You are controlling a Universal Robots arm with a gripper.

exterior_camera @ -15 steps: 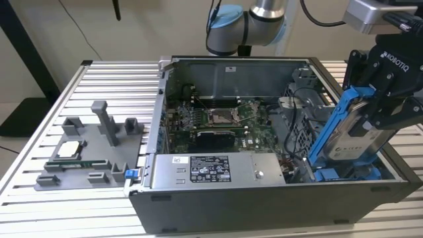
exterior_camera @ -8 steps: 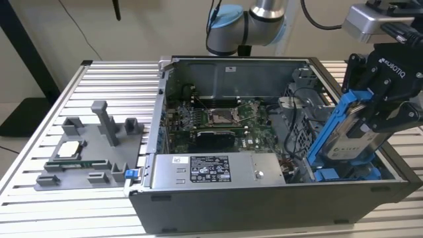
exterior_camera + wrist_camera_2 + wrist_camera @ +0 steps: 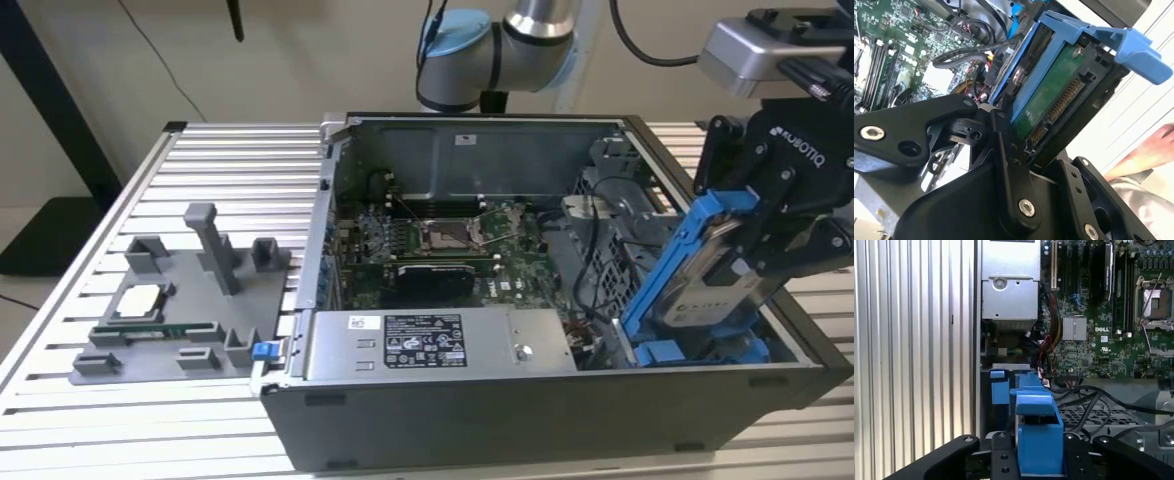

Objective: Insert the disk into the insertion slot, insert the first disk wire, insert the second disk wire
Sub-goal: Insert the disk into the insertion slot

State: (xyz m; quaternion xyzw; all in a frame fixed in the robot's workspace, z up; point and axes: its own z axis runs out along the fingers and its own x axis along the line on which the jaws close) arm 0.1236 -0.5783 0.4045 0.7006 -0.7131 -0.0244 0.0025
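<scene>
Gripper (image 3: 751, 248) gripped the disk (image 3: 705, 285), pointing almost straight down over the insertion slot (image 3: 707, 352) in the open case (image 3: 534, 425); black cables (image 3: 598, 262) crowded just beside, power-supply box (image 3: 427, 342) near

The arm (image 3: 497, 48) holds its end effector (image 3: 755, 238) pointing almost straight down, clamped around the disk (image 3: 703, 285).

An open computer case (image 3: 534, 430) sits on the slatted bench (image 3: 80, 420); beside it, a grey fixture tray (image 3: 180, 312) holds small parts.
</scene>
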